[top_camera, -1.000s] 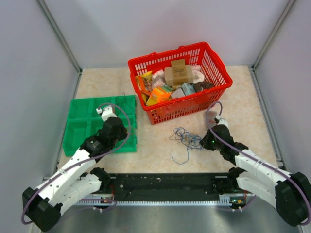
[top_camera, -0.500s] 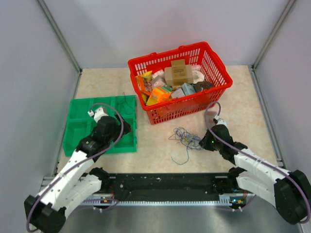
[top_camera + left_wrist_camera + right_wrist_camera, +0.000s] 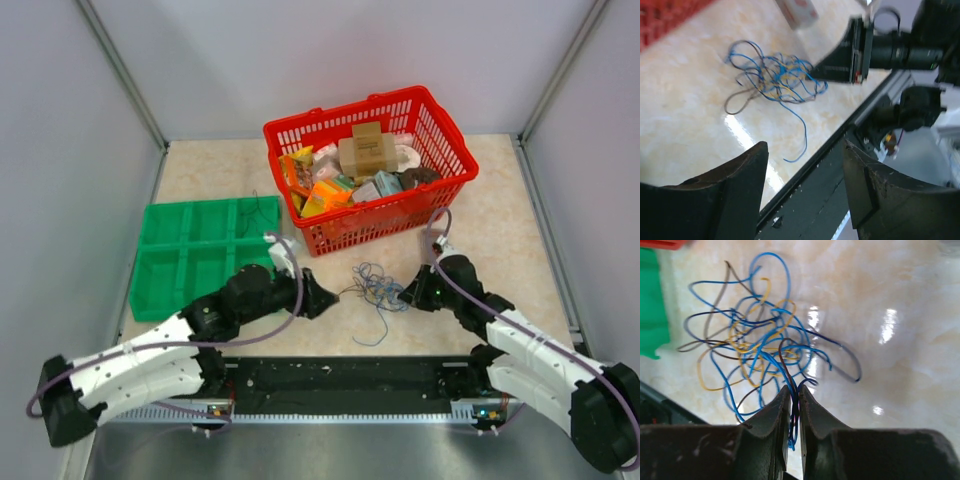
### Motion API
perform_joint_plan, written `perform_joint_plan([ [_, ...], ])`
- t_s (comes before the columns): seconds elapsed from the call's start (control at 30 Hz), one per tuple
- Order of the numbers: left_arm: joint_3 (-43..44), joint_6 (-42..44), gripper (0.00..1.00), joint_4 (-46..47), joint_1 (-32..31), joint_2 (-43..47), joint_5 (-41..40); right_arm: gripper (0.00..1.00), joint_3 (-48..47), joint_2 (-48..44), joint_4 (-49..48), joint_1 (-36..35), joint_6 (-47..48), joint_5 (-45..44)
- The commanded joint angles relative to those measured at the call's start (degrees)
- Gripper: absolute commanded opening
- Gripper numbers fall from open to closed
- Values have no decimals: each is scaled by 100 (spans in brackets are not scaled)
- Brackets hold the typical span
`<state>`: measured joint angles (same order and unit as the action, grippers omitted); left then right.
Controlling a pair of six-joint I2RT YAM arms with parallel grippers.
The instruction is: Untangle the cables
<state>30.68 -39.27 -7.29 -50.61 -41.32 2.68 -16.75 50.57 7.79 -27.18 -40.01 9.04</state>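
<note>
Cables pinched by low right claw; left claw gapes, outstretched nearby.

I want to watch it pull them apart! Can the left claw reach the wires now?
Probably yes. The open left claw points at the wires with only bare table between them. The right claw pinches strands on the far side, out of its way.

Cables blue, yellow, brown, grey; basket red; tray green.
</note>
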Motion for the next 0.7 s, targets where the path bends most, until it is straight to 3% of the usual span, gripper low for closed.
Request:
perform_joint_plan([
  [0.0, 490, 612, 66, 957, -1011, -1059, -418, 11, -390, -310, -59, 37, -244, 520],
  [0.13, 1237, 692, 65, 949, -1407, -2369, 118, 11, -478, -425, 47, 37, -297, 643],
  [0.2, 1519, 605, 59, 931, -1460, -2966, 154, 11, -478, -433, 56, 37, -297, 696],
  [0.33, 1959, 613, 57, 887, -1469, -3654, 268, 11, -469, -425, 91, 37, -332, 722],
  [0.43, 2135, 710, 61, 869, -1487, -4032, 295, 11, -443, -486, 82, 37, -367, 722],
  [0.57, 2363, 920, 77, 773, -1487, -4375, 58, 11, -451, -469, 73, 37, -315, 713],
  [0.67, 2845, 974, 83, 64, -1487, -4639, -214, 11, -434, -434, 73, 37, -288, 748],
])
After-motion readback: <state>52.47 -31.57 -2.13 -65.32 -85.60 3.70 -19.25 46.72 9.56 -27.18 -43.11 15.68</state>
